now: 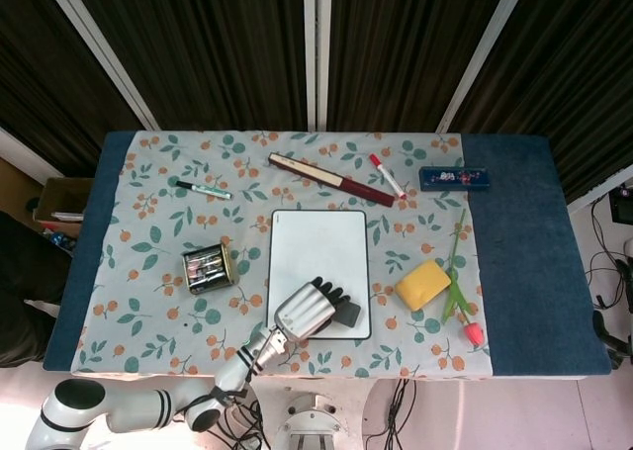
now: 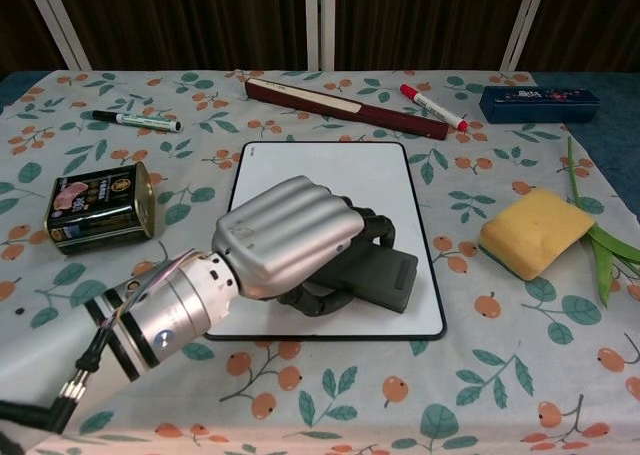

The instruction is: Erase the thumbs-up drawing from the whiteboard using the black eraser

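The whiteboard (image 1: 318, 252) (image 2: 330, 185) lies flat mid-table; the part I can see is blank white, with no drawing visible. My left hand (image 1: 306, 309) (image 2: 285, 237) grips the black eraser (image 1: 347, 315) (image 2: 378, 273) and presses it onto the board's near right area. The hand covers the board's near-left part. My right hand shows partly at the right edge of the head view.
A tin can (image 2: 98, 205) sits left of the board. A yellow sponge (image 2: 530, 232) and a flower stem (image 2: 600, 240) lie to the right. At the back lie a green marker (image 2: 135, 121), a dark red folded fan (image 2: 345, 108), a red marker (image 2: 432, 107) and a blue case (image 2: 538, 103).
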You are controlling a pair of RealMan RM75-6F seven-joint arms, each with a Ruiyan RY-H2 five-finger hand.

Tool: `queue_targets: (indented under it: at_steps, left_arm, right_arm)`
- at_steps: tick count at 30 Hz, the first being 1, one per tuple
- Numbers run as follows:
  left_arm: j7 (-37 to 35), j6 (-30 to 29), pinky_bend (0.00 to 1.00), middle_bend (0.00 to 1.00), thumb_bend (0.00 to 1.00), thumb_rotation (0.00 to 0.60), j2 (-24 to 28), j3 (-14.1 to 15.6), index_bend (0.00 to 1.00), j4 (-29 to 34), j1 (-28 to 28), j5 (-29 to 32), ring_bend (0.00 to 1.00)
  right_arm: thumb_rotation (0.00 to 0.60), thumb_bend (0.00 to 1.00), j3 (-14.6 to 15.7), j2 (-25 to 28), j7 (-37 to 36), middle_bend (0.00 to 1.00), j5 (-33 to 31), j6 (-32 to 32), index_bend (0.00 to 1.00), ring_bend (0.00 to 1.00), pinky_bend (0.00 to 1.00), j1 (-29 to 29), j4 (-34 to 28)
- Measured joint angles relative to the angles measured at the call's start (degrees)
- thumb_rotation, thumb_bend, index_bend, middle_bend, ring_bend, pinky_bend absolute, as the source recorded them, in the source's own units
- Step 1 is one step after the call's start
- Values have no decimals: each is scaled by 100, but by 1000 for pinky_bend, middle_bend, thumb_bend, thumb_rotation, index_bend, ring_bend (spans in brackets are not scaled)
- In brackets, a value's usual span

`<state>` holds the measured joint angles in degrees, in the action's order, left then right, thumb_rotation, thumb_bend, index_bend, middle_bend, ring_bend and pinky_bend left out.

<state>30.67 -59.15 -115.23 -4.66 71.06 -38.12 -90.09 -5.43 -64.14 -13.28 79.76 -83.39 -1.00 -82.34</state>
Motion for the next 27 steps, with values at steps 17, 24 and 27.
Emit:
queue_targets:
  at_steps: [17, 24, 27]
  left_arm:
    - [-210, 185, 733, 766, 512, 600, -261, -594, 835, -837, -319, 644, 646]
    - [-247, 250, 735, 766, 513, 600, -347, -850, 836, -1197, -461, 965, 648]
    - [-241, 223, 737, 766, 512, 600, -377, -1008, 836, -1328, -508, 1129, 649]
  right_arm:
    - [600, 341, -12, 31, 176, 0, -68, 92, 0, 0, 0, 41, -125]
    - [600, 341, -12, 30, 221, 0, -98, 104, 0, 0, 0, 40, -147]
    - [600, 341, -15, 39, 228, 0, -101, 92, 0, 0, 0, 35, -157]
